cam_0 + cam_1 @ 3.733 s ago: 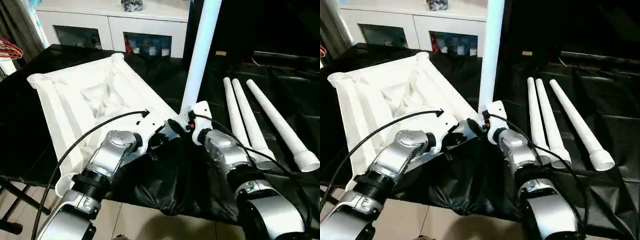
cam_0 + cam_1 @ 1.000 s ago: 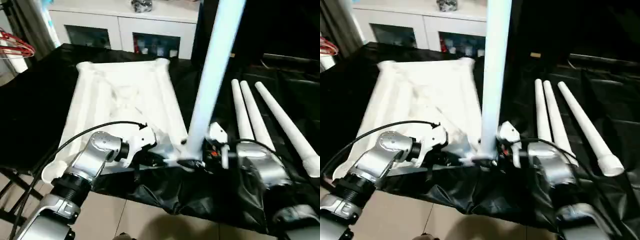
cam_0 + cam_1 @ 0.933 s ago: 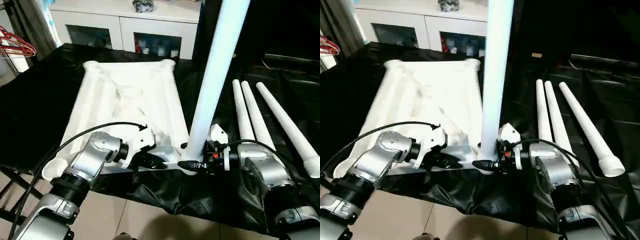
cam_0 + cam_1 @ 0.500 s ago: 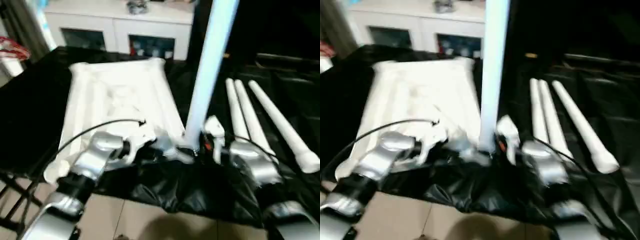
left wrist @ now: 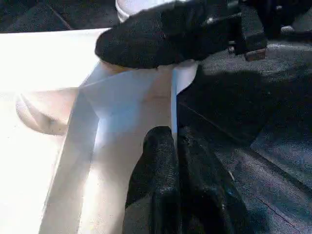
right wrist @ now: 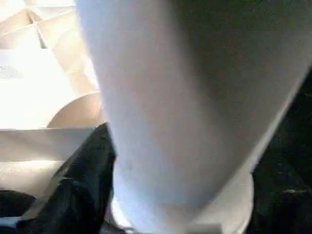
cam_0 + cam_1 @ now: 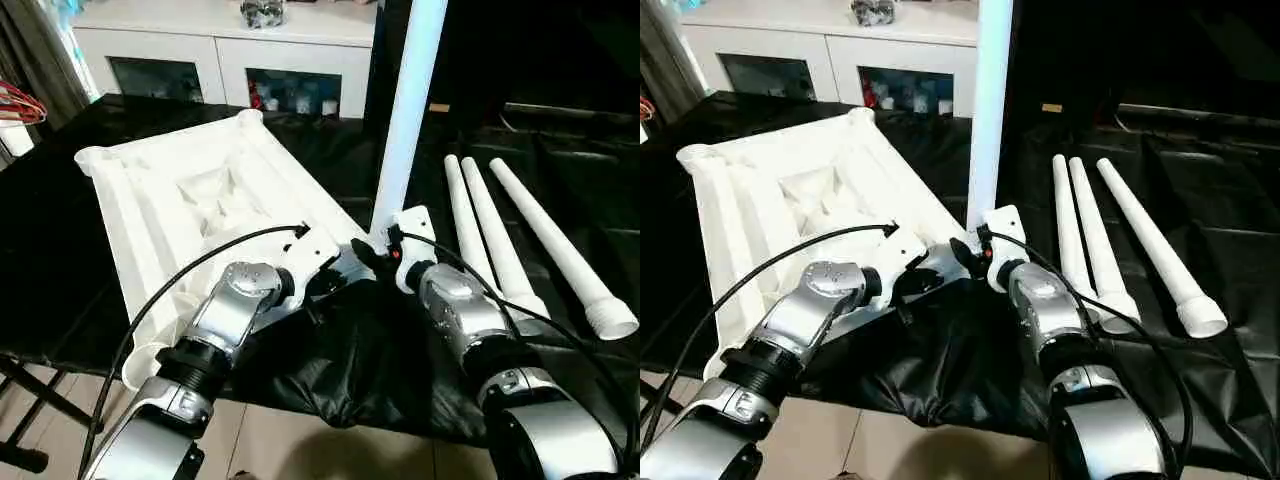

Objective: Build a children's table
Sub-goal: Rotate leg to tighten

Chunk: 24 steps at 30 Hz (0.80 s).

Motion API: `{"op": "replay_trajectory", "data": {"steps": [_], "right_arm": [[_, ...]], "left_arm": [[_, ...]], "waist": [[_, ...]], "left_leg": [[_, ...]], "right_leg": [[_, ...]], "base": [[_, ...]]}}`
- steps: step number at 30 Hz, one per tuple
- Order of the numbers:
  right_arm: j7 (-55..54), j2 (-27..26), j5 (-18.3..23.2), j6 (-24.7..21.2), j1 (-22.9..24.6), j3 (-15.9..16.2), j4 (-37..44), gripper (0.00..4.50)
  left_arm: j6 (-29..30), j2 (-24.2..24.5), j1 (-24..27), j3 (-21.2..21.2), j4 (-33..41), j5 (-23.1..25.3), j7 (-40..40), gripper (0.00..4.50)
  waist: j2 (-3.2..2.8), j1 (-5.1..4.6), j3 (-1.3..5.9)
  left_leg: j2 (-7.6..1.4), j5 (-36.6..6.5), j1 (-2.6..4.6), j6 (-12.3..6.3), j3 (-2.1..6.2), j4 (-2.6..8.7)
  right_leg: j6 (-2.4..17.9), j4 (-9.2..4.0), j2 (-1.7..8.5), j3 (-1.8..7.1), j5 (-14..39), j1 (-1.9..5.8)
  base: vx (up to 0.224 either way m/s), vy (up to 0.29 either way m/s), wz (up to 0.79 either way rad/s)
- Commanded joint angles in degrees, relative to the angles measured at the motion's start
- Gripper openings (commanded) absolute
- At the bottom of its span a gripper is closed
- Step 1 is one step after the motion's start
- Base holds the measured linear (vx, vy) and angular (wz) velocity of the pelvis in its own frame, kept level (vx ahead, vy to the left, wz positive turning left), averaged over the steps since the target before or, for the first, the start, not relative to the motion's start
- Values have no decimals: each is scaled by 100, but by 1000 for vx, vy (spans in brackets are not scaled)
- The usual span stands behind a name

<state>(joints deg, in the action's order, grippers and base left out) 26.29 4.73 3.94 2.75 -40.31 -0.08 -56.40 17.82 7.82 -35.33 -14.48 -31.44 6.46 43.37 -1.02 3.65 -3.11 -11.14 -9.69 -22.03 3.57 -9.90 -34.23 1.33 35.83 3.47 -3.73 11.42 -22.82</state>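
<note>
The white tabletop [image 7: 150,215] lies ribbed side up on the black-draped table. One white leg [image 7: 405,110] stands upright in the socket at its near right corner. My right gripper [image 7: 372,252] is shut on the foot of this leg [image 6: 185,97], with one black finger [image 6: 83,190] against its side. Just left of it, my left gripper [image 7: 338,268] is shut on the tabletop's thin rim [image 5: 173,97], which sits pinched between its fingers [image 5: 156,165]. The right gripper's black finger [image 5: 161,34] shows just beyond that rim.
Three loose white legs [image 7: 560,245] lie side by side on the black cloth [image 7: 360,360] to the right. A white cabinet [image 7: 220,50] stands behind the table. A red wire object [image 7: 20,100] is at the far left. The table's front edge runs just under my forearms.
The tabletop's far end has swung to the left while its near right corner stayed at my grippers. The held leg, leaning right a second ago, now stands closer to upright.
</note>
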Motion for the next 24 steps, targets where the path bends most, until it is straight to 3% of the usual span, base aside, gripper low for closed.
{"op": "replay_trajectory", "data": {"steps": [1, 3, 6, 7, 8, 12, 14, 19, 20, 24], "right_arm": [[472, -317, -75, -35, 48, 317, -149, 365], [605, -249, -95, 39, 67, 338, -126, 393], [1077, -114, -52, 171, 132, 358, -64, 393], [1330, -48, -29, 223, 187, 401, 5, 393], [1708, 45, 24, 257, 288, 459, 144, 393], [2922, 396, 248, 207, 684, 672, 785, 393], [3220, 495, 334, 95, 790, 719, 994, 393], [4082, 864, 506, -174, 1129, 941, 1635, 393], [4237, 939, 525, -228, 1189, 984, 1744, 368], [4901, 1272, 617, -536, 1490, 1153, 2310, 356]], "left_arm": [[-301, -312, -92, -117, 311, -316, 159, 0], [-324, -247, -80, -131, 319, -331, 235, 0], [-353, -153, -61, -112, 319, -359, 442, 0], [-404, -105, -51, -120, 314, -378, 564, 0], [-429, -34, -32, -146, 324, -410, 747, 0], [-578, 222, 23, -274, 318, -514, 1428, 0], [-602, 291, 37, -300, 343, -550, 1610, 0], [-744, 528, 38, -366, 326, -584, 2103, 0], [-771, 568, 29, -364, 304, -581, 2170, 0], [-875, 779, -4, -353, 213, -602, 2553, 0]], "waist": [[23, 12, 387], [7, 2, 385], [-42, 5, 388], [-14, -4, 389], [-43, 8, 396], [-40, 31, 400], [-41, 29, 391], [-63, 139, 380], [-61, 166, 380], [-48, 191, 380]], "left_leg": [[-205, -1071, 72, -331, 54, 388], [-206, -1159, 81, -315, 56, 390], [-205, -1197, 78, -321, 59, 383], [-204, -1182, 69, -343, 58, 383], [-209, -1155, 72, -352, 65, 379], [-225, -1092, 63, -532, 54, 367], [-226, -1125, 70, -554, 49, 374], [-251, -1287, 105, -467, 48, 389], [-251, -1292, 108, -446, 48, 392], [-246, -1199, 94, -449, 55, 394]], "right_leg": [[1331, -462, 481, 275, 701, 292], [1332, -475, 474, 276, 797, 294], [1348, -477, 483, 277, 812, 299], [1362, -473, 471, 274, 745, 310], [1376, -464, 476, 272, 684, 313], [1455, -441, 459, 264, 369, 334], [1484, -456, 455, 255, 452, 324], [1384, -496, 468, 268, 949, 285], [1363, -500, 467, 270, 965, 284], [1319, -498, 464, 270, 909, 296]], "base": [[0, 0, 0], [0, 0, 0], [0, 0, 0], [0, 0, 0], [0, 0, 0], [0, 0, 0], [0, 0, 0], [0, 0, 0], [0, 0, 0], [0, 0, 0]]}}
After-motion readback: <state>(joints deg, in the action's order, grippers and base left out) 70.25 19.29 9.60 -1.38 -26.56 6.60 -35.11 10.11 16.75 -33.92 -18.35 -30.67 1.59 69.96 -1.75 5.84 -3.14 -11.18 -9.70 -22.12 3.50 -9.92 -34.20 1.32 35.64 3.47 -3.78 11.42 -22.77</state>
